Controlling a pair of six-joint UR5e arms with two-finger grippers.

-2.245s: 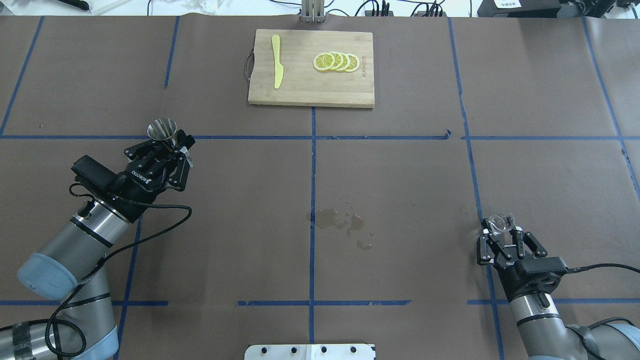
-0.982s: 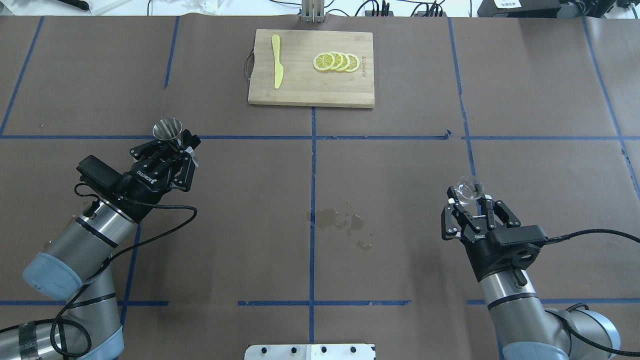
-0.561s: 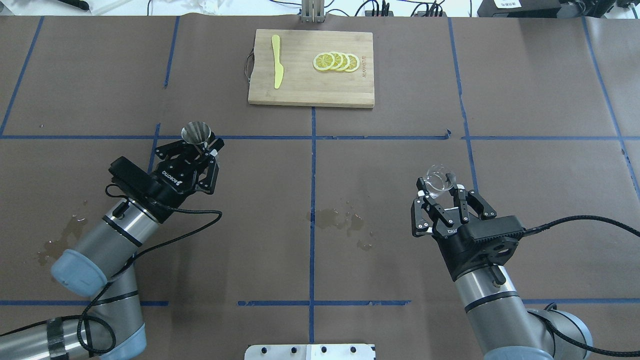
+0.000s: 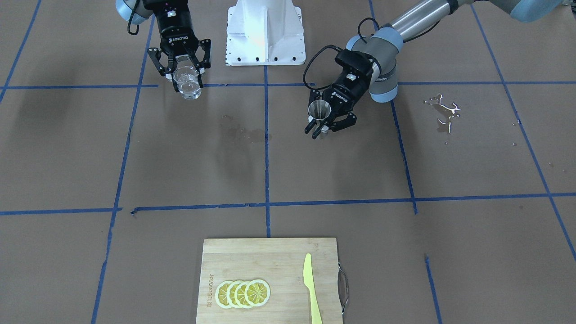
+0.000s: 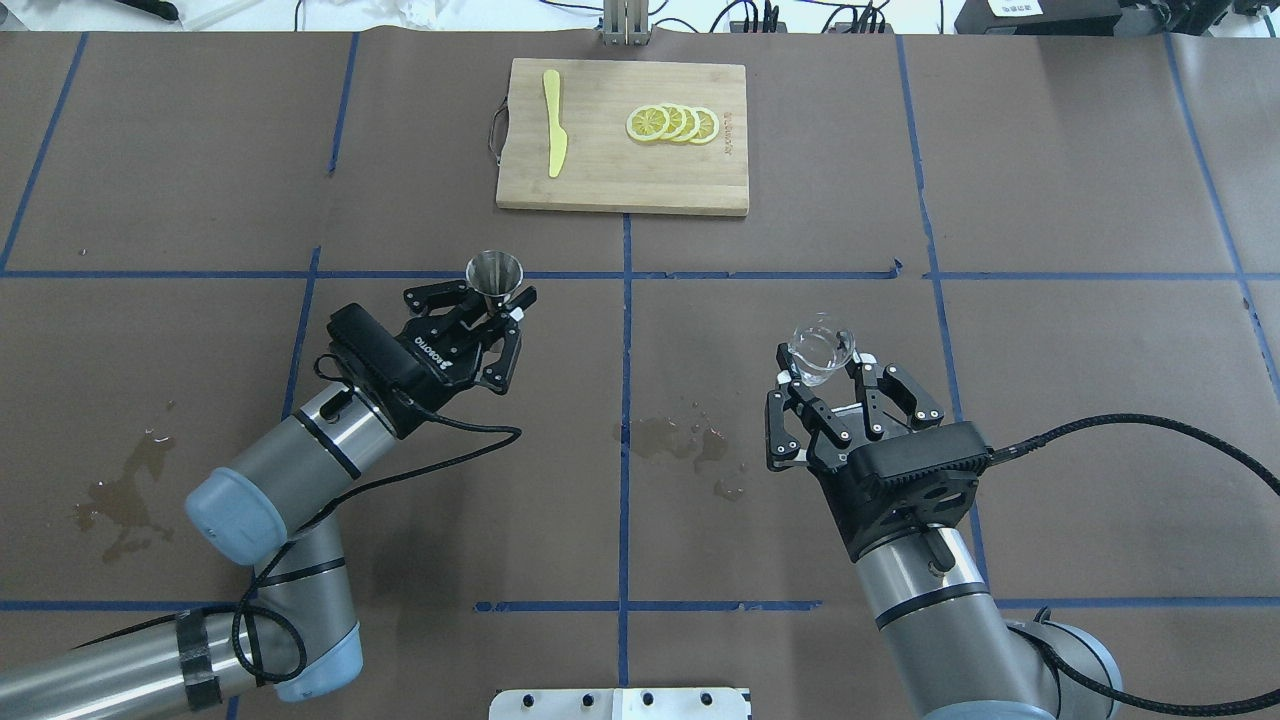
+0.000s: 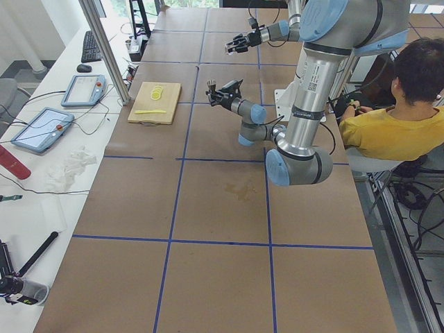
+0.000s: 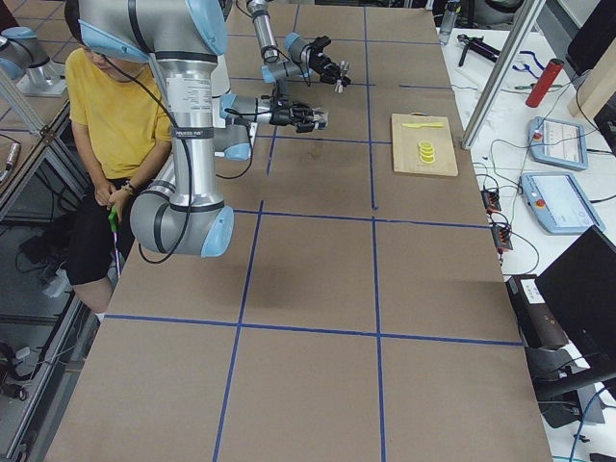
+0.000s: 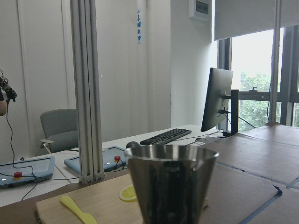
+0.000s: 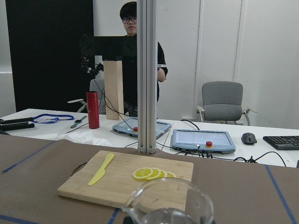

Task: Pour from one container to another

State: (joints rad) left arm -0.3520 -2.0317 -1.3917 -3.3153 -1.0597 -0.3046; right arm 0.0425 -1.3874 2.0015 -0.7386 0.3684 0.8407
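Observation:
My left gripper point(image 5: 493, 308) is shut on the waist of the shiny steel jigger point(image 5: 495, 274), which stands upright, mouth up, above the table left of centre. In the left wrist view the jigger point(image 8: 170, 186) fills the lower middle. My right gripper point(image 5: 826, 376) is shut on the small clear glass cup point(image 5: 820, 350), also upright, right of centre. In the front-facing view the cup point(image 4: 187, 85) holds some clear liquid, and the jigger point(image 4: 320, 109) is well apart from it. The cup's rim and pouring lip point(image 9: 168, 205) show at the bottom of the right wrist view.
A wooden cutting board point(image 5: 620, 185) with a yellow knife point(image 5: 553, 120) and lemon slices point(image 5: 672, 123) lies at the far middle. Wet spills mark the paper at the centre point(image 5: 680, 440) and at the left point(image 5: 125, 490). A person in yellow point(image 6: 388, 132) sits behind the robot.
Both arms have swung inward toward the table's centre line, the left carrying the jigger rightward, the right lifting the glass cup forward and leftward. A spill at the left came into view.

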